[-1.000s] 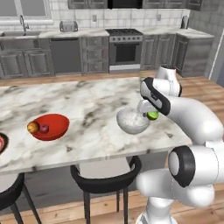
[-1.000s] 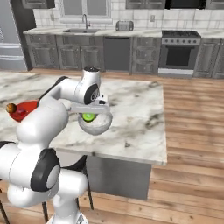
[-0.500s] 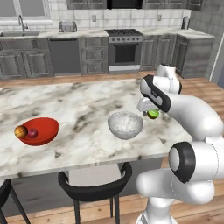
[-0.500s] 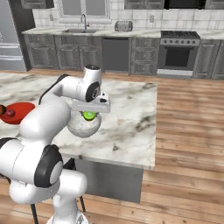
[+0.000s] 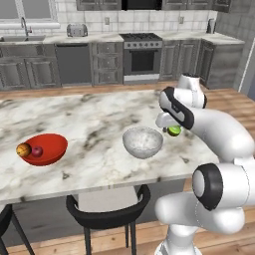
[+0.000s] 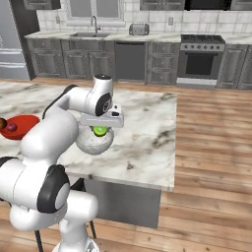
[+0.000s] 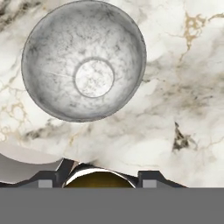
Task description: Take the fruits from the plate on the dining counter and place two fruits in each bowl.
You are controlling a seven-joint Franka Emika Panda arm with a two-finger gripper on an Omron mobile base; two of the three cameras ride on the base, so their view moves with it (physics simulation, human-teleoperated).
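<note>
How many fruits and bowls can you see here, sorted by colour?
Orange fruit: 1, in the red bowl
Dark red fruit: 1, in the red bowl
Green fruit: 1, held in the pincer
Red bowl: 1
Glass bowl: 1, empty
Total: 3 fruits, 2 bowls, 5 things

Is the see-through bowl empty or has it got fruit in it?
Empty. The glass bowl shows only its bare bottom, while the gripper holds the green fruit beside it.
</note>
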